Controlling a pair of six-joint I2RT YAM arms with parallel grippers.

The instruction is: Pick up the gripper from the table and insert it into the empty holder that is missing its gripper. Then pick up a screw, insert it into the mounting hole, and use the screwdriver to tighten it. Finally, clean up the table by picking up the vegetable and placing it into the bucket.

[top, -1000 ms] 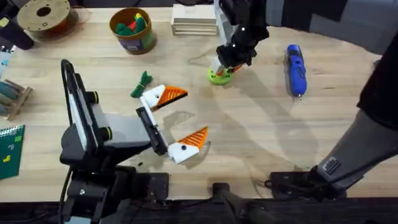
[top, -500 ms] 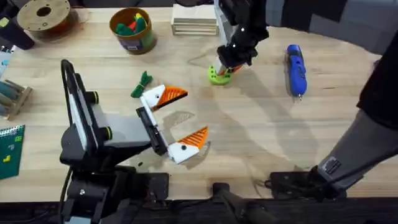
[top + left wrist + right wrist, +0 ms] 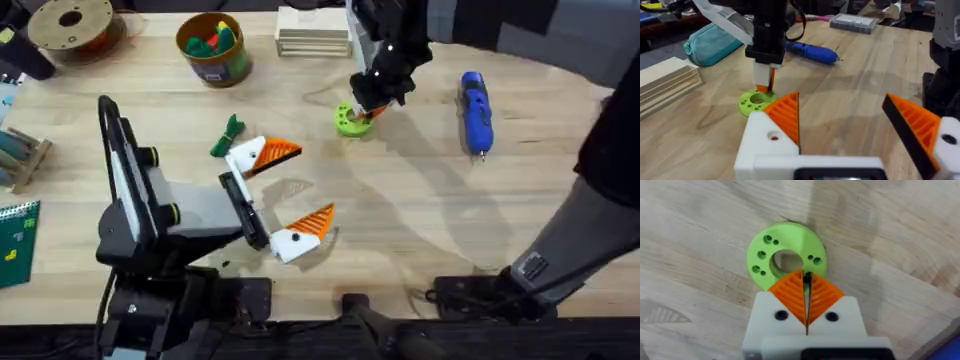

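Both orange-tipped fingers of the left gripper (image 3: 285, 195) sit spread wide over the table (image 3: 420, 230), grasping nothing; both carry their orange pads with a screw head showing in only one white base, so the insertion appears done; the right gripper (image 3: 806, 287) is pinched together on a small dark item, apparently a screw, just above the green disc (image 3: 786, 255); tightening seems to remain, since the screwdriver (image 3: 476, 110) lies untouched, well apart to the right; the vegetable (image 3: 228, 135) lies on the wood beside the left gripper, not yet in the bucket (image 3: 212, 48), which already holds toy pieces; no brand, label or writing is readable on any of these.
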